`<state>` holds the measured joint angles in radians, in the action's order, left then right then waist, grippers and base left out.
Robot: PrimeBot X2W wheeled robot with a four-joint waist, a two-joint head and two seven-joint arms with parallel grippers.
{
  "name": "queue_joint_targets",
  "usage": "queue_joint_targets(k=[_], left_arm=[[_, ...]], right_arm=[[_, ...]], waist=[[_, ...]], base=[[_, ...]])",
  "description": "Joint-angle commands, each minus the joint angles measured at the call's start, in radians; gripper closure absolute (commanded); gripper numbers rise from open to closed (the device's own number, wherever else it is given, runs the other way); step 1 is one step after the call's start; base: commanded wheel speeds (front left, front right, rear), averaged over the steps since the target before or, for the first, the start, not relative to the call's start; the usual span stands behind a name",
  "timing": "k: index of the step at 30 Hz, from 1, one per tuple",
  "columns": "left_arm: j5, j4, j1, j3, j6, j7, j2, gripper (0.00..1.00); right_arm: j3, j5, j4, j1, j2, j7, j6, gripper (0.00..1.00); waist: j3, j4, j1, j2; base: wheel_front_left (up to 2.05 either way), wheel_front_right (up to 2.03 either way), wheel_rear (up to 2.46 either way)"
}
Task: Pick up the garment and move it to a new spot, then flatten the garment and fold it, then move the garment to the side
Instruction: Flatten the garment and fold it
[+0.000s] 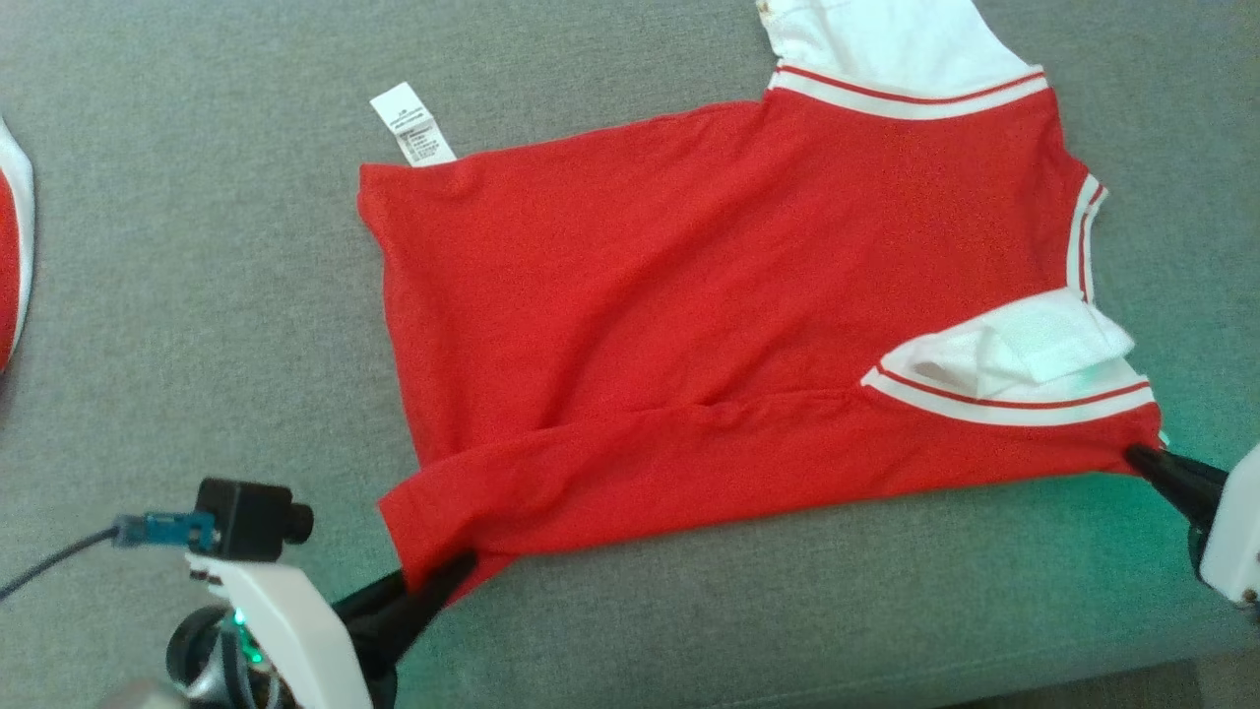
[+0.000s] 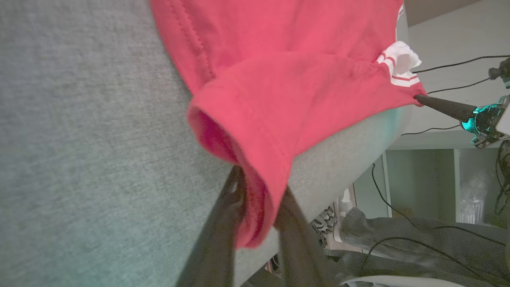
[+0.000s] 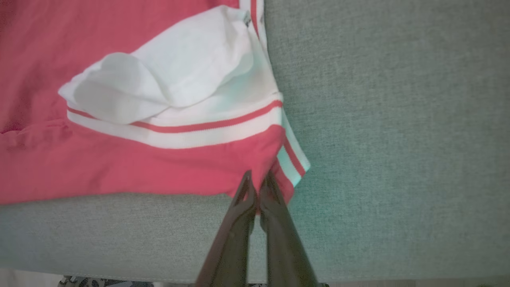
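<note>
The garment [image 1: 689, 295] is a red shirt with white sleeves and red-striped white trim, spread on the grey surface [image 1: 197, 295]. A white care label [image 1: 411, 123] sticks out at its far left corner. My left gripper [image 1: 448, 576] is shut on the near left hem corner, whose folded red fabric [image 2: 259, 207] is pinched between the dark fingers [image 2: 223, 223]. My right gripper [image 1: 1142, 458] is shut on the near right corner by the striped sleeve trim [image 3: 199, 131], fingertips pressed together on the red edge [image 3: 263, 175]. A band along the near edge is folded over the body.
Another red and white piece of cloth [image 1: 15, 256] lies at the far left edge. The surface's front edge [image 1: 886, 670] runs just below both grippers. In the left wrist view, cables [image 2: 446, 67] and dark clutter [image 2: 398, 235] lie beyond the surface's edge.
</note>
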<state>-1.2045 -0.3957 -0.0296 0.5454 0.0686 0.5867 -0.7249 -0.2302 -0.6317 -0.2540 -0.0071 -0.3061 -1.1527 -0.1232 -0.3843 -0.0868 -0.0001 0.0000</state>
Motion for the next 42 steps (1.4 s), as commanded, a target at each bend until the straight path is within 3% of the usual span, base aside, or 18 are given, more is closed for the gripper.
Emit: queue_joint_targets(k=[1,2,7,11,14,16,18,23,29,36,42], left_arm=[[0.028,-0.004,-0.026,-0.038,0.006,-0.028,-0.003,0.0],[0.042,0.01,-0.025,-0.034,0.007,-0.039,0.004,0.0],[0.073,0.037,-0.007,-0.043,0.025,-0.084,0.011,0.0],[0.114,0.007,-0.014,-0.103,0.055,-0.114,-0.047,0.0],[0.173,-0.002,-0.088,-0.16,0.087,-0.116,-0.102,0.0],[0.195,-0.003,-0.132,-0.17,0.092,-0.114,-0.108,0.0],[0.221,0.006,-0.242,-0.179,0.104,-0.118,-0.073,0.0],[0.302,0.135,-0.538,-0.061,0.071,-0.071,0.085,0.0],[0.385,0.369,-0.755,0.069,0.009,-0.036,0.234,0.0],[0.396,0.49,-0.834,0.121,-0.043,-0.009,0.285,0.0],[0.386,0.513,-0.858,0.136,-0.067,0.032,0.273,0.0]], right_arm=[[0.017,0.021,-0.049,0.006,-0.04,0.023,-0.008,0.6],[0.028,0.029,-0.049,0.015,-0.049,0.03,-0.008,0.0],[0.048,0.008,-0.094,0.022,-0.088,0.044,-0.008,0.0],[0.006,-0.044,-0.188,-0.055,-0.118,0.051,-0.008,0.0],[0.007,-0.015,-0.201,-0.2,-0.138,0.067,-0.008,0.0],[0.009,0.005,-0.186,-0.263,-0.132,0.078,-0.008,0.0],[0.025,0.064,-0.131,-0.402,-0.106,0.109,-0.008,0.0],[0.097,0.23,0.101,-0.702,-0.058,0.196,-0.008,0.0],[0.131,0.345,0.383,-0.884,-0.025,0.299,-0.008,0.0],[0.149,0.401,0.577,-0.952,-0.019,0.374,-0.008,0.0],[0.15,0.426,0.653,-0.982,-0.028,0.39,-0.008,0.0]], waist=[[-0.005,0.003,0.0001,0.0],[-0.005,0.002,0.0001,0.0],[-0.006,-0.009,0.0001,0.0],[-0.044,-0.012,0.0001,0.0],[-0.094,0.003,0.0001,0.0],[-0.116,0.011,0.0001,0.0],[-0.161,0.034,0.0001,0.0],[-0.248,0.119,0.0001,0.0],[-0.277,0.186,0.0001,0.0],[-0.273,0.204,0.0001,0.0],[-0.269,0.199,0.0001,0.0]], base=[[0.0,0.0,0.0],[0.0,0.0,0.0],[0.0,0.0,0.0],[0.0,0.0,0.0],[0.0,0.0,0.0],[0.0,0.0,0.0],[0.0,0.0,0.0],[0.0,0.0,0.0],[0.0,0.0,0.0],[0.0,0.0,0.0],[0.0,0.0,0.0]])
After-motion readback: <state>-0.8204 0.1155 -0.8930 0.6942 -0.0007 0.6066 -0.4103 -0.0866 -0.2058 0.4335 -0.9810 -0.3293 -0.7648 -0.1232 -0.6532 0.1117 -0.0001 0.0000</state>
